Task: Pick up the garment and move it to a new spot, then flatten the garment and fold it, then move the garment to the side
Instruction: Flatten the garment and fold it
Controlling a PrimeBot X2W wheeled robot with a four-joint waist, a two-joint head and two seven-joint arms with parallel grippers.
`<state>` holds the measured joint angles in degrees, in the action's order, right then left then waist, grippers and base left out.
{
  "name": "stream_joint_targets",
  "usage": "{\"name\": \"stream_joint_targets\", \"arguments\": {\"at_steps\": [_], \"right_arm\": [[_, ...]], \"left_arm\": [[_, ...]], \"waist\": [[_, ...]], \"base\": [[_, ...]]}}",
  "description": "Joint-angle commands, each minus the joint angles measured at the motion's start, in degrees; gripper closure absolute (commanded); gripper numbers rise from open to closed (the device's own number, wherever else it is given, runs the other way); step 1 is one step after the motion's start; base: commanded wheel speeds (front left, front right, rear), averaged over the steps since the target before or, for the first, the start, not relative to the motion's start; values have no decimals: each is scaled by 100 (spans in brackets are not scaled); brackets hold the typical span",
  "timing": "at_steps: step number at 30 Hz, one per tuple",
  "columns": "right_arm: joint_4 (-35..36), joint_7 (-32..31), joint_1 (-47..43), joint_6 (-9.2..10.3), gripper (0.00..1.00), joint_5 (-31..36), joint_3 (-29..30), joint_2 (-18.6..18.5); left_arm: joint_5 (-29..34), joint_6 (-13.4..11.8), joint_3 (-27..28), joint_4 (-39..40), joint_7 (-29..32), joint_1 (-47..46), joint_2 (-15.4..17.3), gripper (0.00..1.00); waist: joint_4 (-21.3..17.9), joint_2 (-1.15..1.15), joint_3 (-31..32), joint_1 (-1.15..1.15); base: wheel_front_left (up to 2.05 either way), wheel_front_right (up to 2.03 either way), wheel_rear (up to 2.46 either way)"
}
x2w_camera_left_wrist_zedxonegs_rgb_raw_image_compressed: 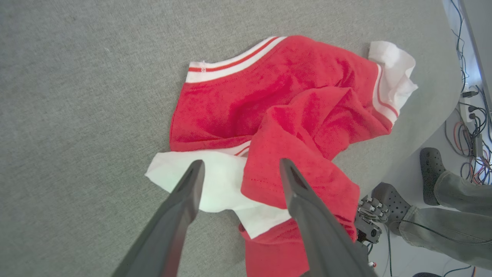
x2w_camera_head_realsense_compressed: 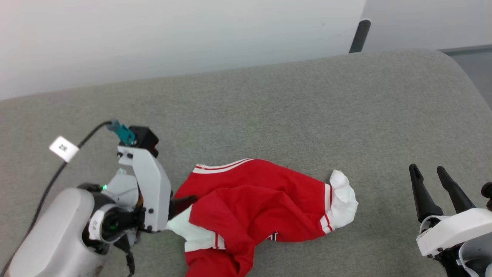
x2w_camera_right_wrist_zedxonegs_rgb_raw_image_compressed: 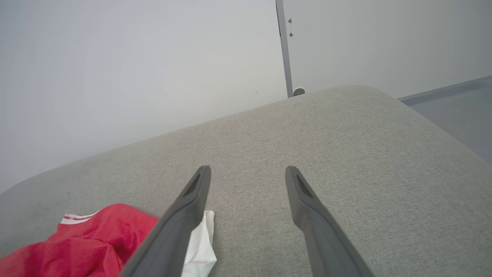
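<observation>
- The garment (x2w_camera_head_realsense_compressed: 261, 200) lies crumpled on the grey cloth-covered counter (x2w_camera_head_realsense_compressed: 292, 107), near its front edge, with part of the red body draped over that edge.
- One white sleeve (x2w_camera_head_realsense_compressed: 343, 204) points towards the robot's right, the other (x2w_camera_left_wrist_zedxonegs_rgb_raw_image_compressed: 215, 184) sits beside the left claw (x2w_camera_left_wrist_zedxonegs_rgb_raw_image_compressed: 238, 165).
- The left claw is released, its fingers spread over that sleeve and gripping nothing.
- The right claw (x2w_camera_head_realsense_compressed: 427, 169) is released too, hovering over bare counter, apart from the garment.
- A person's feet (x2w_camera_left_wrist_zedxonegs_rgb_raw_image_compressed: 430, 169) stand past the counter's edge.
</observation>
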<state>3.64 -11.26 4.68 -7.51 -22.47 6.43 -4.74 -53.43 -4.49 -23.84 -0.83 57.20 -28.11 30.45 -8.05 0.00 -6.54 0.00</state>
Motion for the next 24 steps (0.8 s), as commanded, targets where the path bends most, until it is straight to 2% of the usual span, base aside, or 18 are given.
{"name": "stream_joint_targets", "arguments": {"at_steps": [1, 4, 11, 15, 19, 20, 23, 24], "right_arm": [[9, 20, -41, 3, 0, -10, 2, 0], [7, 13, -57, 3, 0, -30, 24, 11], [5, -3, -38, 3, 0, -54, 35, 45], [-7, -18, -1, 3, 0, -65, 37, 60], [-10, -21, 24, 3, 0, -51, 32, 71], [-10, -24, 26, 3, 0, -41, 32, 72], [-13, -32, 29, 3, 0, -27, 32, 75], [-15, -36, 28, 3, 0, -23, 32, 76]], "left_arm": [[22, 23, -35, -102, -16, 74, 9, 0], [159, 55, -138, -380, 1, 144, 94, 0], [372, -43, -266, -836, 7, 162, 192, 0], [452, -106, -278, -1068, -64, 116, 188, 0], [404, -54, -300, -1250, -105, 66, 102, 0], [368, -8, -306, -1275, -91, 52, 68, 4], [346, 50, -336, -1334, -48, 9, 60, 95], [341, 45, -346, -1340, -27, -6, 60, 100]], "waist": [[-78, 0, -67, 0], [-149, 0, -141, 0], [-234, 0, -263, 0], [-241, 0, -310, 0], [-224, 0, -328, 0], [-217, 0, -328, 0], [-194, 0, -317, 0], [-185, 0, -311, 0]], "base": [[0, 0, 0], [0, 0, 0], [0, 0, 0], [0, 0, 0], [0, 0, 0], [0, 0, 0], [0, 0, 0], [0, 0, 0]]}}
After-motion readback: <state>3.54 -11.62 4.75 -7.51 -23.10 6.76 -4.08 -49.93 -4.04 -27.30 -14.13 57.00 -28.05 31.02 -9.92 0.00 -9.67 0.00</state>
